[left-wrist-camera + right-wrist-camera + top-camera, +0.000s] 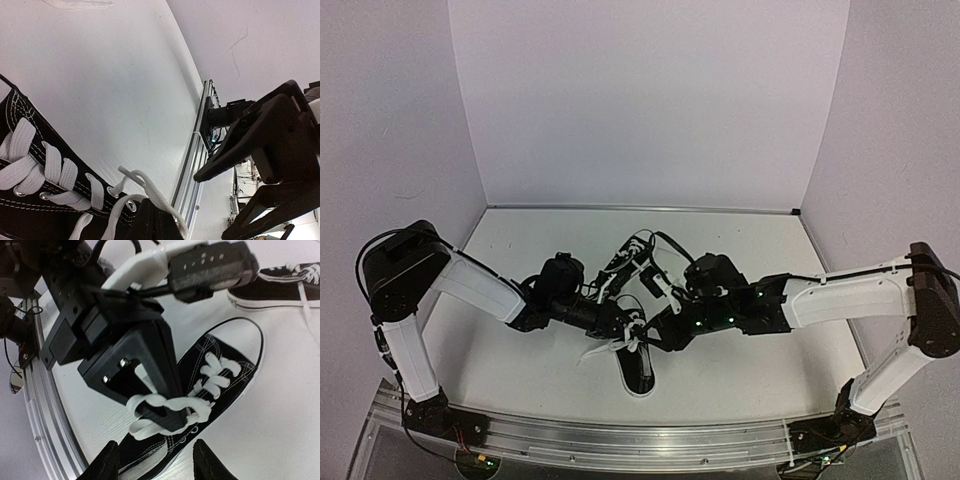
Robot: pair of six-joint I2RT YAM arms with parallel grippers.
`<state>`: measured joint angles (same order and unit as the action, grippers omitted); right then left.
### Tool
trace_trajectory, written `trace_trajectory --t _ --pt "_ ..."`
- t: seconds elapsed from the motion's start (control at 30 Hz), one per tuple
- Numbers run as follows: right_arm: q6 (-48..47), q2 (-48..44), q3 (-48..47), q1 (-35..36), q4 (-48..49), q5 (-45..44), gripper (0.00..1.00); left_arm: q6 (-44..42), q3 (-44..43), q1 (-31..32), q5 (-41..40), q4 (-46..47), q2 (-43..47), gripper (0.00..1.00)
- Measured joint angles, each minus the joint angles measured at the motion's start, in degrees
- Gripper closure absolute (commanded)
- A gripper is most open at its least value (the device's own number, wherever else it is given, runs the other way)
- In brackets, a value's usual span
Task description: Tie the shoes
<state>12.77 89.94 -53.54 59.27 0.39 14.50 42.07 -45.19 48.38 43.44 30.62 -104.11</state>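
The near shoe (639, 374) is a black sneaker with white laces, lying at the front middle of the table, heel toward the front edge. Both grippers meet above its laced part. My left gripper (624, 334) shows in the right wrist view (170, 415) with a loop of white lace (197, 407) wrapped round its closed tips. My right gripper (157, 462) is open and empty just above that shoe (220, 365), close to the left gripper. The left wrist view shows the shoe's eyelets (50, 195), a taut lace (150, 192) and the right gripper's fingers (250, 135). The second shoe (631, 258) lies behind.
The second shoe also shows in the right wrist view (280, 287) with loose laces. The aluminium rail (620, 435) runs along the table's front edge, close to the near shoe, and shows in the left wrist view (200, 145). White walls enclose the table.
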Motion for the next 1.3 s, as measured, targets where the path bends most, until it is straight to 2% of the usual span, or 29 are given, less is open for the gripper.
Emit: trace_trajectory --t 0.17,0.7,1.0,1.17,1.2,1.3 --pt "3.8 2.5 1.1 0.2 3.1 3.1 0.53 0.3 0.0 0.0 0.0 0.7 -0.3 1.0" --pt "8.1 7.6 0.5 0.7 6.1 4.1 0.57 0.5 0.0 0.0 0.0 1.4 -0.3 1.0" --pt "8.5 9.4 -0.4 0.9 6.5 4.3 0.71 1.5 0.0 -0.1 0.0 2.6 -0.4 1.0" --pt "8.8 9.4 -0.4 0.9 6.5 3.3 0.74 1.5 0.0 -0.1 0.1 2.7 -0.4 1.0" --pt "8.9 9.4 -0.4 1.0 6.5 3.0 0.77 1.5 -0.1 -0.1 0.1 2.7 -0.4 1.0" --pt "9.1 9.4 -0.4 1.0 6.5 2.3 0.95 1.5 -0.1 -0.1 0.2 2.7 -0.4 1.0"
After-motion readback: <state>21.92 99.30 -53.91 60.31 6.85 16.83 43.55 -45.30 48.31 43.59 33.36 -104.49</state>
